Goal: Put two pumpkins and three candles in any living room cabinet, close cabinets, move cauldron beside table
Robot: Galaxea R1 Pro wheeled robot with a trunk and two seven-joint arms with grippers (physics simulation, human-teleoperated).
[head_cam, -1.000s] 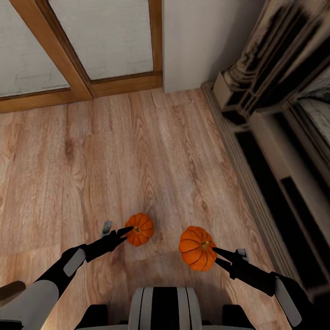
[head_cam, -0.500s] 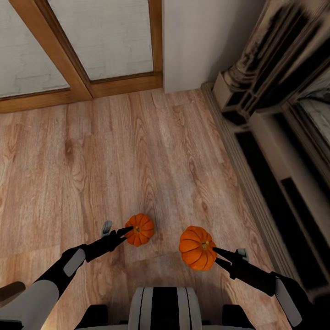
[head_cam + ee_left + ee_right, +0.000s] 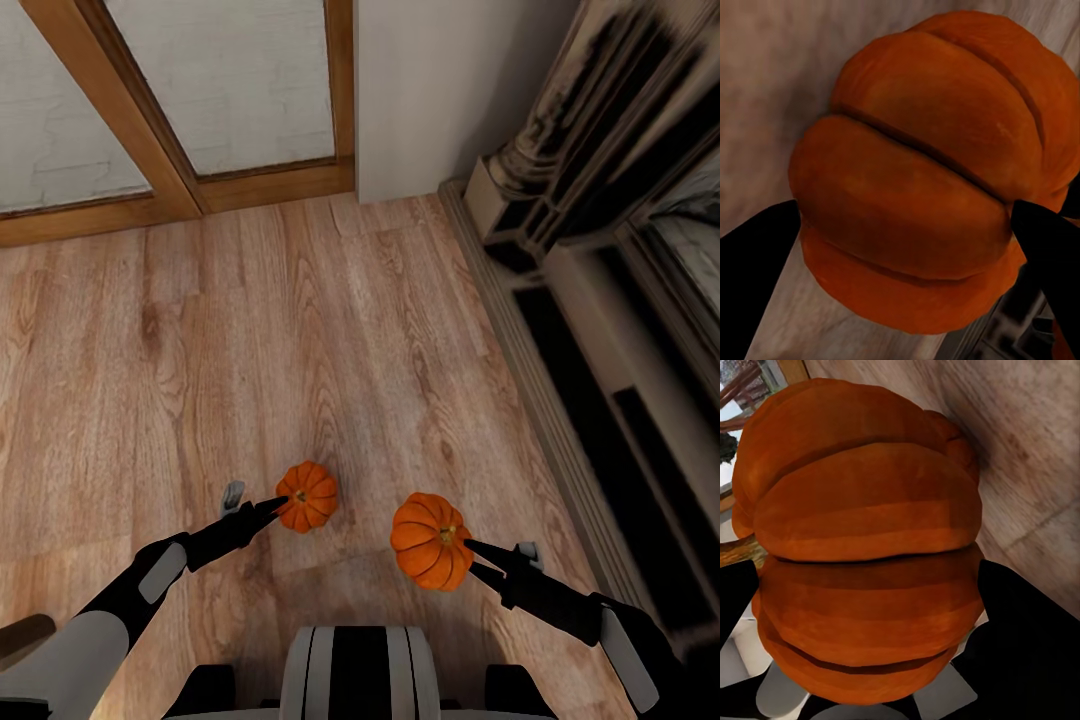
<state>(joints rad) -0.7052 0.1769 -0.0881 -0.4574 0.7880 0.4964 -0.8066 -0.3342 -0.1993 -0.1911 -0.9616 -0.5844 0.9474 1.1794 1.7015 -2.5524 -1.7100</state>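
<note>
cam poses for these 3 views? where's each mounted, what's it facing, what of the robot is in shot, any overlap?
Head view: on the head, facing down at the wood floor; both arms and the trunk show, left gripper and right gripper each at a pumpkin.
Left wrist view: by the left gripper, facing the left pumpkin between its dark fingers.
Right wrist view: by the right gripper, facing the right pumpkin.
Shared: each wrist pumpkin also shows from the head, and.

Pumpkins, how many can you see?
2. One pumpkin is in the left hand above the wood floor; the other pumpkin is in the right hand, nearer the fireplace.
</note>
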